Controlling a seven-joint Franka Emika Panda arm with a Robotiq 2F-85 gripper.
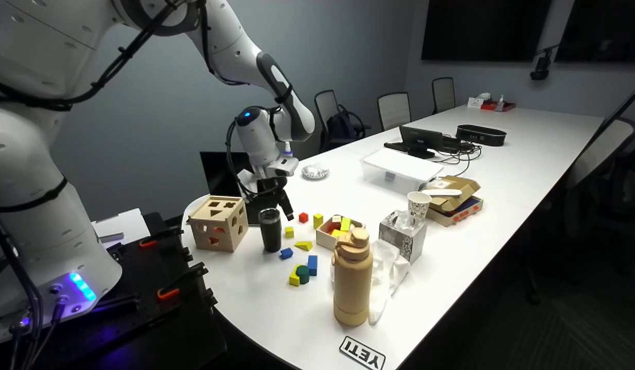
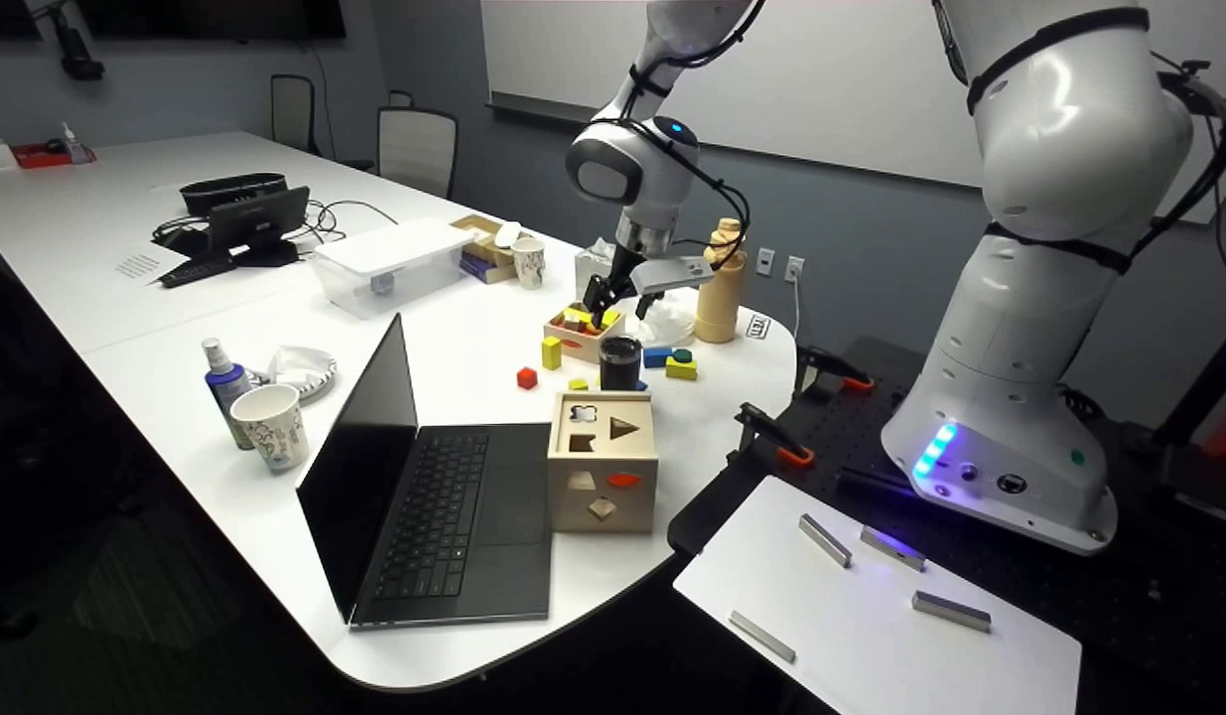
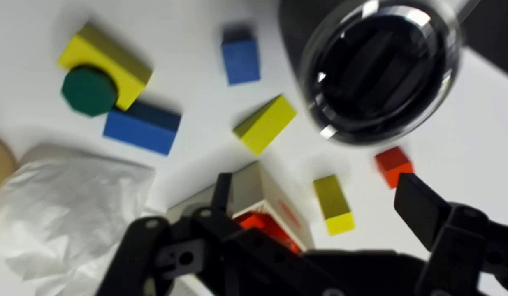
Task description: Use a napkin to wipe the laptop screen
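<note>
The napkin, a small crumpled white piece, lies on a patterned plate behind the laptop; it shows in both exterior views [image 1: 315, 170] [image 2: 300, 365]. It is out of the wrist view. The black laptop stands open at the table's end; its dark blank screen shows in both exterior views [image 1: 218, 172] [image 2: 366, 467], partly behind the arm in one of them. My gripper [image 1: 271, 199] [image 2: 620, 301] is open and empty, pointing down above the blocks. In the wrist view the fingers [image 3: 315, 185] are wide apart, with a yellow block [image 3: 334, 205] on the table below between them.
A black tumbler [image 3: 379, 70] and wooden cube [image 2: 603, 497] stand near the laptop. A block box [image 1: 327, 237], tan bottle [image 1: 353, 288], larger crumpled white sheet [image 1: 389, 272] and tissue box [image 1: 403, 241] stand nearby. A spray bottle [image 2: 225, 382] and paper cup [image 2: 272, 427] stand behind the screen.
</note>
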